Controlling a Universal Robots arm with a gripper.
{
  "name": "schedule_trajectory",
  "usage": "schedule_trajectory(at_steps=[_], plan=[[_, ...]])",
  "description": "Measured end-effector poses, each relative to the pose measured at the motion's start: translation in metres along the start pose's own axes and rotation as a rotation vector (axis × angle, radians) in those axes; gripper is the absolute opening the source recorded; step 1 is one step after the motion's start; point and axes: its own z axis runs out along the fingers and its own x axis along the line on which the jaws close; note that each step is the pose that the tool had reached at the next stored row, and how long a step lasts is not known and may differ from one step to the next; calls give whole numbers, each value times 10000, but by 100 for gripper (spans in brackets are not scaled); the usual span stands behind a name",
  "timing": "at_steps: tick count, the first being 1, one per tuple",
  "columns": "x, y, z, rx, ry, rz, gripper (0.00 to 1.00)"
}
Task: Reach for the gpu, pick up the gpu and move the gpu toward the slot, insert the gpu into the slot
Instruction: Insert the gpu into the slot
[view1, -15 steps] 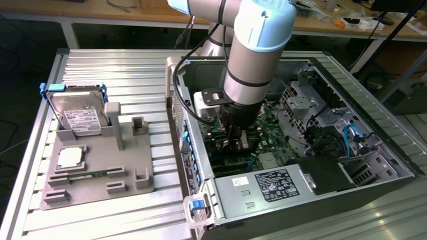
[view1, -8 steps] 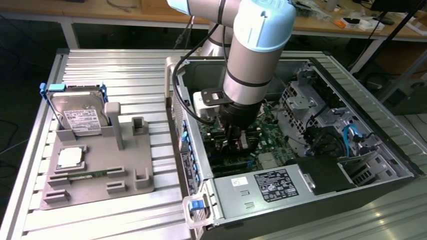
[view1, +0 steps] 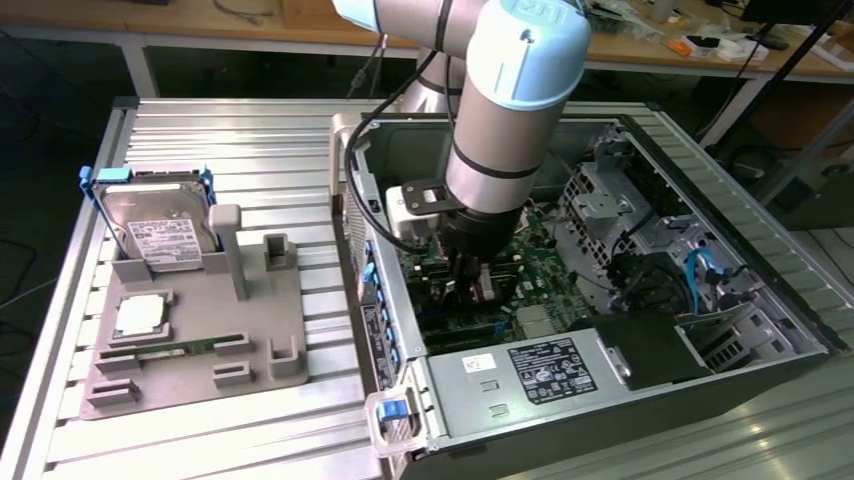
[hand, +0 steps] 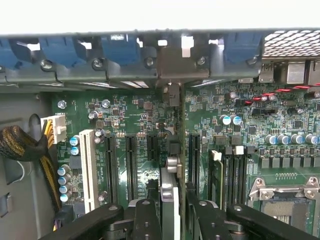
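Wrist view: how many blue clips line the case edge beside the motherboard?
4 blue clips in one row: one cut off at the picture's edge, two beside it, one beyond the grey bracket. Another may hide behind it.

gripper (hand: 170, 210) hemmed between drive cage (view1: 607, 205) and case wall (view1: 358, 240); case open above

High exterior view; wrist close over motherboard (hand: 125, 120)
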Motion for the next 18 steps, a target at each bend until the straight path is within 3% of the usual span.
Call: schedule_trajectory(at_steps=[18], plan=[[-10,-19,-315,0,9,0,33]])
